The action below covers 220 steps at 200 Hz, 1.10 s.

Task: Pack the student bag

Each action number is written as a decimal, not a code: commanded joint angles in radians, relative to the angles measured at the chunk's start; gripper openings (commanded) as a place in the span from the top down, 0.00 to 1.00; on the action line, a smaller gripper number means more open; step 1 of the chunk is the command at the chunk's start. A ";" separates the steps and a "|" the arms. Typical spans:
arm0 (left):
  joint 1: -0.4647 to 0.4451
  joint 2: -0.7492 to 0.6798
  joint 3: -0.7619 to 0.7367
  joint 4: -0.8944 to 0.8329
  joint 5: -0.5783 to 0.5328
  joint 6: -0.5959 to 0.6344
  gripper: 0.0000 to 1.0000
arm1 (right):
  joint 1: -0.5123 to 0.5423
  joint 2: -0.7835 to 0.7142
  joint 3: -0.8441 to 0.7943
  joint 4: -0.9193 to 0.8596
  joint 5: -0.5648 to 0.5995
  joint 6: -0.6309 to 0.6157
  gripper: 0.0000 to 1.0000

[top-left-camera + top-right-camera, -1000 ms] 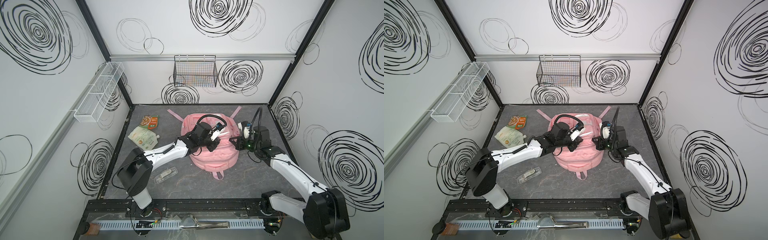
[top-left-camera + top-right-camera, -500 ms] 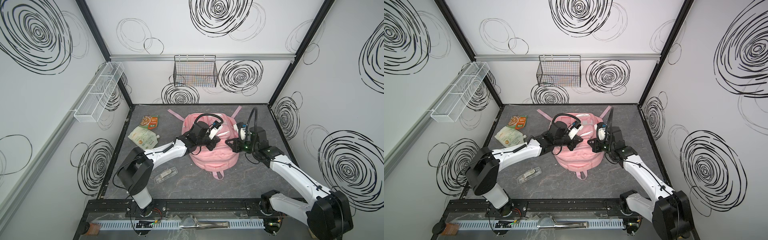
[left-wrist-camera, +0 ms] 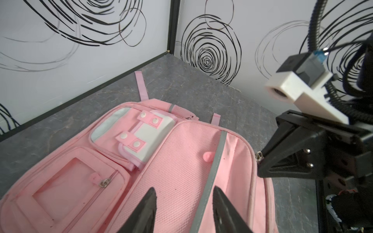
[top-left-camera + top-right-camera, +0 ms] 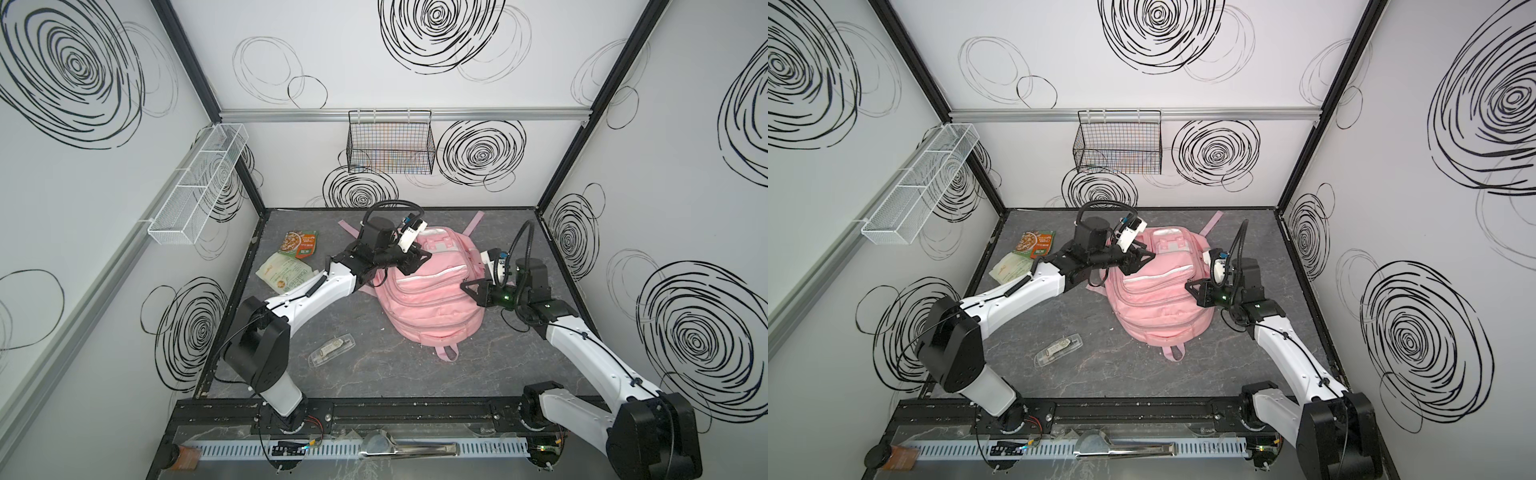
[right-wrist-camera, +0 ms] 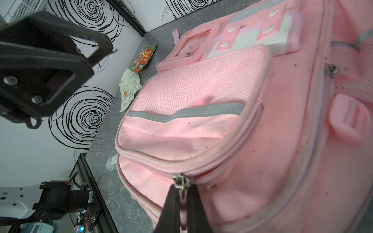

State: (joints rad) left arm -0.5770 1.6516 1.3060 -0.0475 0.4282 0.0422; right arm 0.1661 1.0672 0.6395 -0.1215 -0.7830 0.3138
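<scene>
One large item: the student bag (image 4: pixel 432 291), pink, lying front up at centre of both top views on the grey table (image 4: pixel 374 386), top loop (image 4: pixel 446 353) toward the lower edge. It is soft, floppy fabric that sags and looks near empty, so probably light. It will likely slide or bunch if pulled from one side only. Judged best holds are the stitched seams, the top loop and the zipper tabs. The mesh pockets are a poor hold.

The left gripper (image 3: pixel 184 203) sits at lower middle of the left wrist view. Its fingers are spread with nothing between them, hovering over the mesh front pocket (image 3: pixel 181 161).

The right gripper (image 5: pixel 182 203) sits at lower middle of the right wrist view, on the bag's right edge in a top view. Its fingers are pressed together, pinching a zipper tab.

Two food packets (image 4: pixel 291 262) lie left of the bag, apart from it. A clear case (image 4: pixel 331 349) lies lower left of it.

Smallest is the zipper pull (image 5: pixel 181 182), a metal piece on a closed seam. It is a slippery little target, and the bag probably needs bracing while it is dragged.
</scene>
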 commanded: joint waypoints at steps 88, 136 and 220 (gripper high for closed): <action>-0.017 0.281 0.240 -0.572 0.090 0.435 0.40 | -0.002 -0.034 -0.025 0.030 -0.033 -0.057 1.00; -0.038 0.276 0.203 -0.599 0.104 0.479 0.54 | -0.004 -0.054 -0.034 0.034 -0.023 -0.062 1.00; -0.026 0.293 0.189 -0.688 0.126 0.505 0.69 | -0.040 -0.036 -0.025 0.055 -0.003 -0.085 1.00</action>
State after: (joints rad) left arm -0.6060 1.9224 1.5158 -0.6285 0.5545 0.5255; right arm 0.1452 1.0405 0.5941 -0.1150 -0.7959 0.2550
